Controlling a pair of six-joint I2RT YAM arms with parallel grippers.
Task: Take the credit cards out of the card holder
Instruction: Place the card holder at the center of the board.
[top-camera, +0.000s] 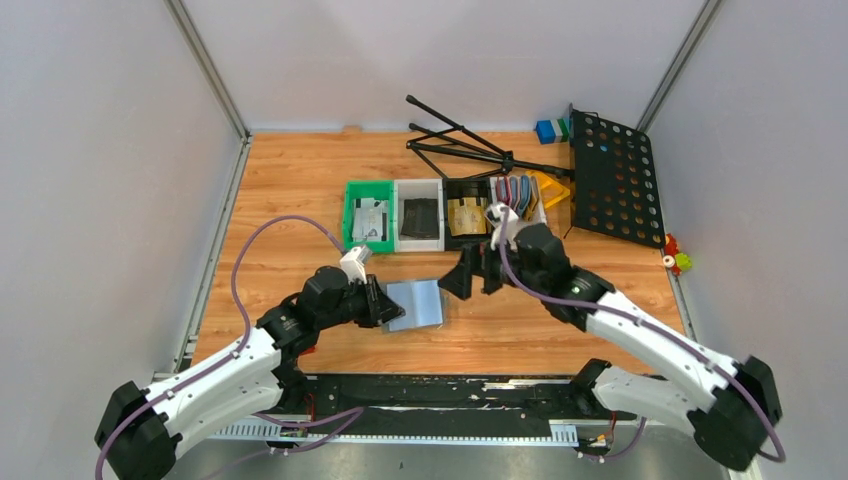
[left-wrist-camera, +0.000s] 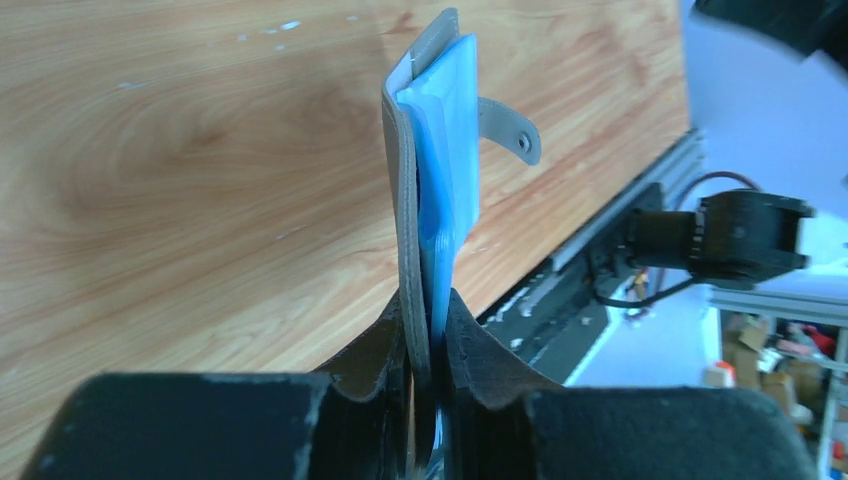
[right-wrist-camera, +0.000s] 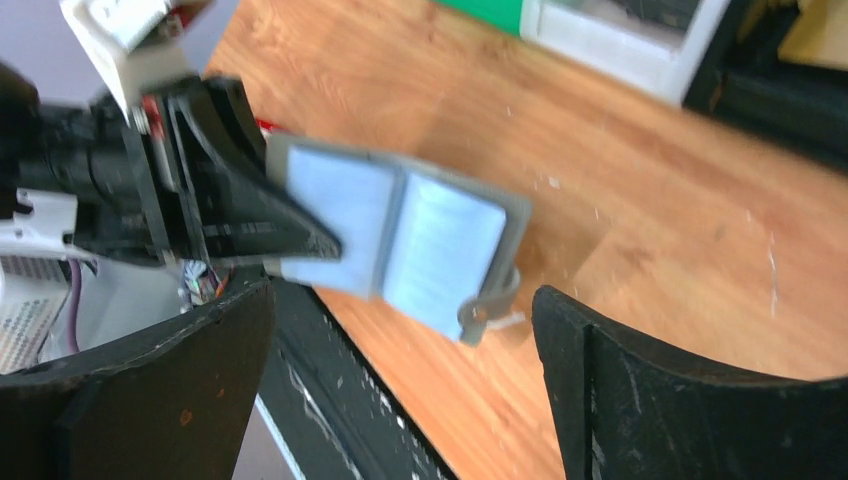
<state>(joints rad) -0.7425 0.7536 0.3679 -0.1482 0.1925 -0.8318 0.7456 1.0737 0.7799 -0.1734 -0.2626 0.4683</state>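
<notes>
My left gripper (top-camera: 385, 305) is shut on one edge of the grey-blue card holder (top-camera: 416, 303) and holds it well above the table. In the left wrist view the card holder (left-wrist-camera: 415, 190) stands edge-on between my left gripper's (left-wrist-camera: 430, 320) jaws, its snap strap (left-wrist-camera: 512, 128) sticking out. The right wrist view shows the card holder (right-wrist-camera: 400, 235) spread open with pale blue pockets; I cannot tell whether cards sit in them. My right gripper (top-camera: 470, 280) hangs open just right of the holder, empty, and the right wrist view shows its (right-wrist-camera: 403, 305) jaws wide apart. Pale grey credit cards (top-camera: 370, 220) lie in the green bin (top-camera: 352, 190).
Behind the holder stand a white bin (top-camera: 418, 184) with a black flat item, a dark bin (top-camera: 464, 215) with a tan item, and a row of red and blue holders (top-camera: 514, 192). A folded black stand (top-camera: 470, 145) and perforated panel (top-camera: 612, 180) lie at the back right.
</notes>
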